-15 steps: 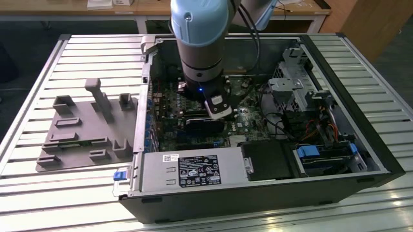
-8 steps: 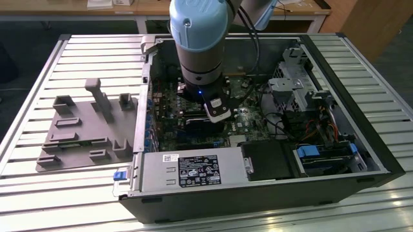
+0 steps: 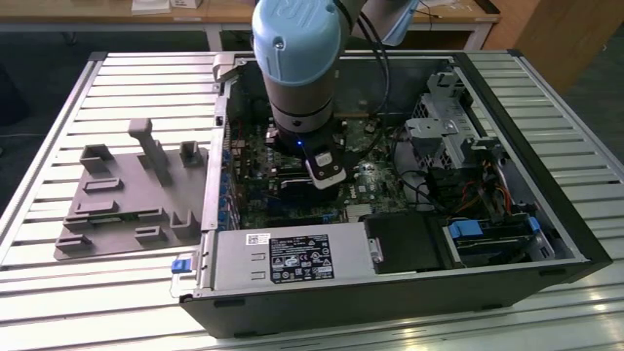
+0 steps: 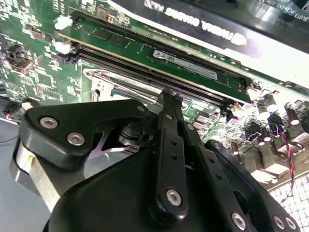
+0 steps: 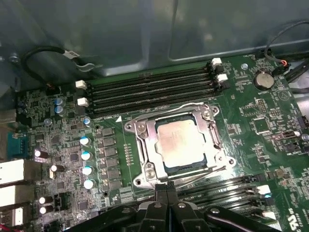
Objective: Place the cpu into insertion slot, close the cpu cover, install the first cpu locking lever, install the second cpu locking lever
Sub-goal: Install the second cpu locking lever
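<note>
The cpu [image 5: 181, 140] sits under the closed cpu cover [image 5: 147, 140], just beyond the hand [image 5: 166, 189], whose fingers are pressed together, empty

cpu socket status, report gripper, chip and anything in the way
Black gripper shut, empty, at socket edge. Pale silvery square cpu seated in insertion slot, silvery metal cover frame closed over it. Nothing blocking.

A pale slatted metal surface [image 3: 107, 80] carries everything in the exterior view. On it lies an open black computer case [image 3: 390, 292], side panel off — it takes up the middle and the exterior view's right. Just beside it, toward the exterior view's left, rests a grey moulded tray [image 3: 127, 208] with raised blocks.
</note>
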`<state>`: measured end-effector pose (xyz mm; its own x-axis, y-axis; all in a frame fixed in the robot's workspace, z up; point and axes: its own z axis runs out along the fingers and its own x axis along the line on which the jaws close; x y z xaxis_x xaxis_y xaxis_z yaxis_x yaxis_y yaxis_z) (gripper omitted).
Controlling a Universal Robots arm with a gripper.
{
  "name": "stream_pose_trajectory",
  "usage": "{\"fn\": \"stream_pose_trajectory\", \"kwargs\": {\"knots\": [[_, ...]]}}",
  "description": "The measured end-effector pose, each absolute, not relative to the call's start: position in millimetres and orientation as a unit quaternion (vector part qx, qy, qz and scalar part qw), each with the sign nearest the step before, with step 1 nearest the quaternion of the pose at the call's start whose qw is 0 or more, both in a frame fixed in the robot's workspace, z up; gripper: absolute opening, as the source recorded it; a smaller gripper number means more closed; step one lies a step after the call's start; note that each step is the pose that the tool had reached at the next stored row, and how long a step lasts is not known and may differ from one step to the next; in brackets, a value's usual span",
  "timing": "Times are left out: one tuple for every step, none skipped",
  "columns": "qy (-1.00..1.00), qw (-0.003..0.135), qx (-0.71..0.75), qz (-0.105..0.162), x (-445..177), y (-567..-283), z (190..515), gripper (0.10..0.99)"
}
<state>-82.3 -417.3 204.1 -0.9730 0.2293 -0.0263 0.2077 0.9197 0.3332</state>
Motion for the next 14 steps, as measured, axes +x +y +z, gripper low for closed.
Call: {"fn": "stream_pose_trajectory", "kwargs": {"knots": [[0.979,0.032,0.112,0.168,-83.2,-417.3,203.6,0.106],[0.979,0.032,0.112,0.17,-84.0,-417.3,203.1,0.106],[0.978,0.032,0.112,0.171,-84.9,-417.3,202.7,0.106],[0.978,0.032,0.112,0.172,-85.9,-417.3,202.1,0.106],[0.978,0.032,0.112,0.173,-86.6,-417.2,201.1,0.106],[0.978,0.032,0.112,0.174,-87.2,-417.2,200.1,0.106],[0.978,0.031,0.112,0.174,-87.8,-417.3,199.1,0.106],[0.978,0.031,0.112,0.175,-88.3,-417.3,198.3,0.106],[0.977,0.031,0.112,0.176,-88.8,-417.3,197.5,0.106],[0.977,0.031,0.112,0.177,-89.3,-417.3,196.8,0.106],[0.977,0.031,0.112,0.179,-89.9,-417.3,196.0,0.106],[0.977,0.031,0.112,0.181,-90.6,-417.3,195.3,0.106],[0.976,0.031,0.112,0.182,-91.6,-417.3,194.6,0.106],[0.976,0.03,0.112,0.184,-92.6,-417.3,194.0,0.106]]}}
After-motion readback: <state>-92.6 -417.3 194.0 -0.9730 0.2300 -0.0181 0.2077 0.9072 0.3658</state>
